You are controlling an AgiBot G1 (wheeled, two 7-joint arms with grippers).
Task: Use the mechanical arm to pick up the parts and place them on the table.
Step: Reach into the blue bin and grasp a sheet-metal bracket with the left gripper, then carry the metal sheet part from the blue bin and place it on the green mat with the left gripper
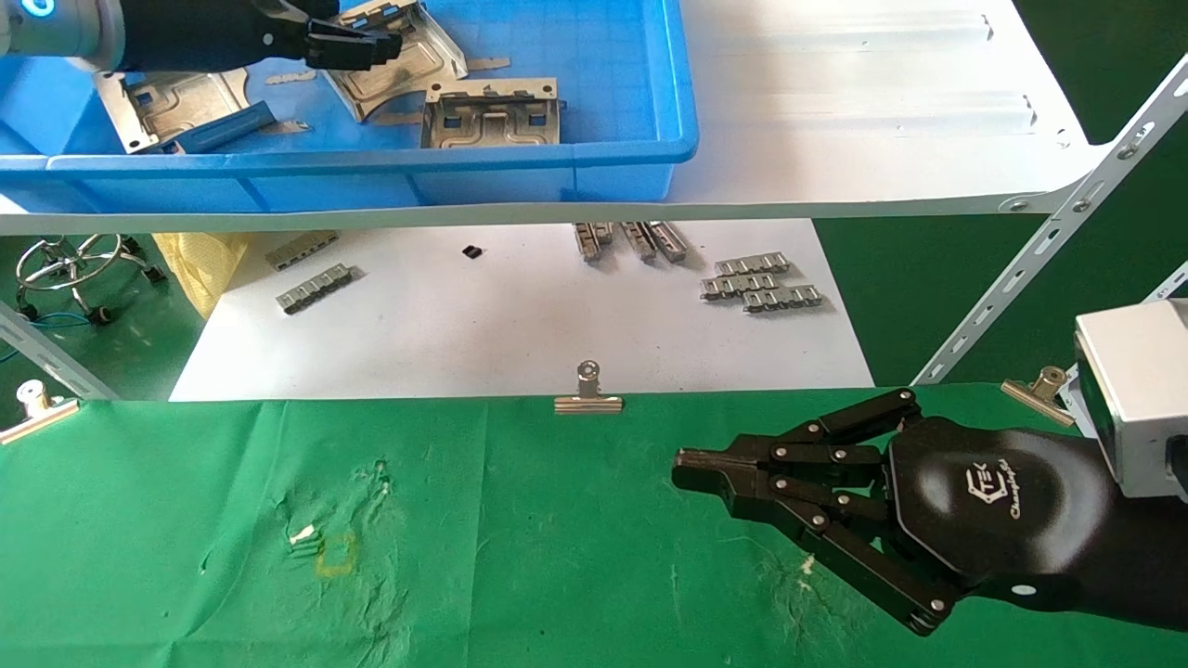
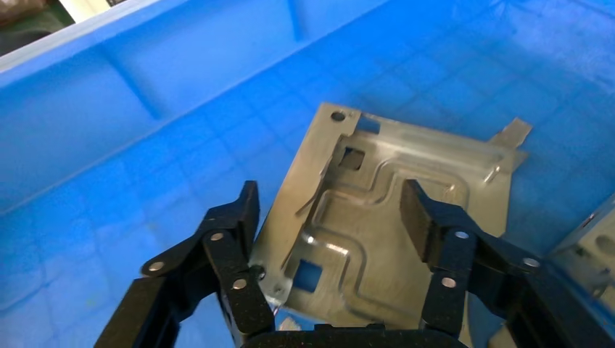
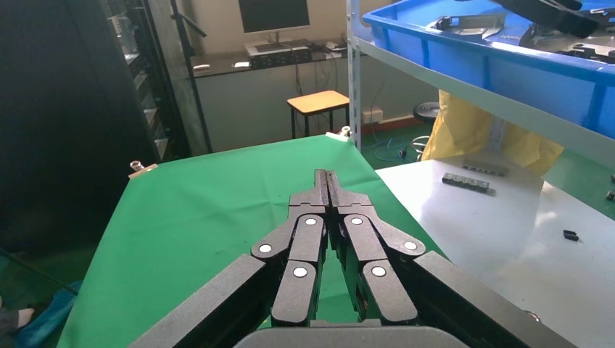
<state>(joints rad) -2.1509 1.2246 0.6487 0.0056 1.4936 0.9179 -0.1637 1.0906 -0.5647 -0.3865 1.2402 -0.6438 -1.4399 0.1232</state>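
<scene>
Three silver stamped parts lie in the blue bin (image 1: 603,139): one at the left (image 1: 176,102), one in the middle (image 1: 408,70) and one nearer the front wall (image 1: 492,116). My left gripper (image 1: 385,46) is down in the bin over the middle part. In the left wrist view this gripper (image 2: 330,210) is open, with its fingers (image 2: 417,217) spread over that part (image 2: 370,239), one at the plate's edge and one above its face. My right gripper (image 1: 687,468) hovers shut and empty over the green table (image 1: 278,520); it (image 3: 328,177) holds nothing.
The bin stands on a white shelf (image 1: 882,111) above a white board (image 1: 510,315) carrying grey ridged strips (image 1: 761,283). Binder clips (image 1: 587,394) pin the cloth's far edge. A slanted shelf strut (image 1: 1049,269) runs close to the right arm.
</scene>
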